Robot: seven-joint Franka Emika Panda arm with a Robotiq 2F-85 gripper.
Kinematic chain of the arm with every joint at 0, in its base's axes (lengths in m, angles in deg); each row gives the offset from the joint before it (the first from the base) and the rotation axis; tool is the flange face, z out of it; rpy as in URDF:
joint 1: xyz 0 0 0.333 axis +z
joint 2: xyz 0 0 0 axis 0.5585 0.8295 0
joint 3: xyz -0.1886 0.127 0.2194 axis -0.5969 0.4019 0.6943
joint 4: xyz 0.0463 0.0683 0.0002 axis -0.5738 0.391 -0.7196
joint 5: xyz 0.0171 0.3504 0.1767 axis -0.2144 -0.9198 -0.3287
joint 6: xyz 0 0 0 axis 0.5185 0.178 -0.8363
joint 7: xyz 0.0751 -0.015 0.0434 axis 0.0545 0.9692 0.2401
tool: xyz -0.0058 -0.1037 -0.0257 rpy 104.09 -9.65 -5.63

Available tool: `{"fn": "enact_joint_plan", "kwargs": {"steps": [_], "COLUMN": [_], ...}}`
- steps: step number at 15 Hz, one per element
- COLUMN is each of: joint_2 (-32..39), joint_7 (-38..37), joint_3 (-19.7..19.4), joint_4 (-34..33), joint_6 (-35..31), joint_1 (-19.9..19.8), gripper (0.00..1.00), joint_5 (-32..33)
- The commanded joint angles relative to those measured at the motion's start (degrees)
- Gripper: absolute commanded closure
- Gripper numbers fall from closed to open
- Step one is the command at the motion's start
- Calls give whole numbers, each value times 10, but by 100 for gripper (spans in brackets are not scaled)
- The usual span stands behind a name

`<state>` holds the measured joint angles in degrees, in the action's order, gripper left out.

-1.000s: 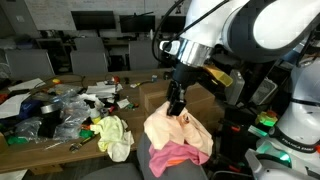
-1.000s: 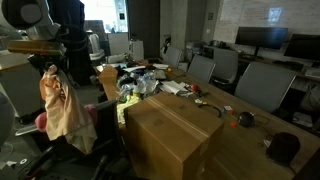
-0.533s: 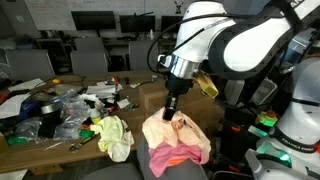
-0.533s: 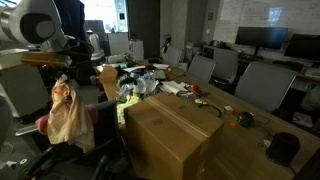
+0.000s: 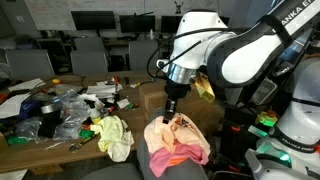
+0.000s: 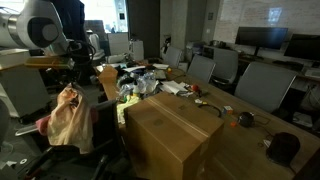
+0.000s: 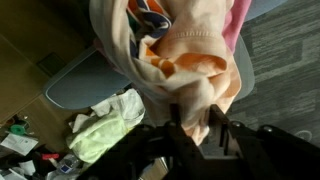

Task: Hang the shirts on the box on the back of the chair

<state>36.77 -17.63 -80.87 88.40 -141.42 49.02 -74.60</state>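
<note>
Clutter (image 6: pixel 140 80) covers the long wooden table (image 6: pixel 245 150) toward mid-frame (dark monitors (image 5: pixel 95 20) line the back wall). Lower centre, the gripper (image 5: pixel 168 116) is partly open on a peach shirt (image 5: pixel 178 140), draped over the chair (image 6: pixel 105 130) back beside the cardboard box (image 6: pixel 175 130).

— Where do the outside cameras sit?
— In an exterior view the lens faces the arm (image 5: pixel 225 50) closely, across the table (image 5: pixel 40 143) towards monitors (image 5: pixel 95 20). In an exterior view it stands beside the cardboard box (image 6: pixel 175 135), looking along the table, arm at far left.
— Shared ground?
— Box, table, draped shirt (image 5: pixel 178 142). The wrist camera looks past the gripper (image 7: pixel 198 128), very near that shirt.
</note>
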Motion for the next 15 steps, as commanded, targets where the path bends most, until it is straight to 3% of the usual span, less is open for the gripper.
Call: {"fn": "enact_joint_plan", "kwargs": {"steps": [1, 5, 6, 10, 15], "joint_2": [-6, -26, -35, -87, -171], "joint_7": [-31, -76, -88, -127, -125], "joint_3": [16, 20, 19, 8, -25], "joint_4": [-5, 1, 3, 11, 32], "joint_6": [1, 19, 29, 83, 186], "joint_1": [-22, -54, -65, -117, -165], "gripper": [31, 2, 0, 0, 0], "joint_5": [56, 150, 176, 263, 256]}}
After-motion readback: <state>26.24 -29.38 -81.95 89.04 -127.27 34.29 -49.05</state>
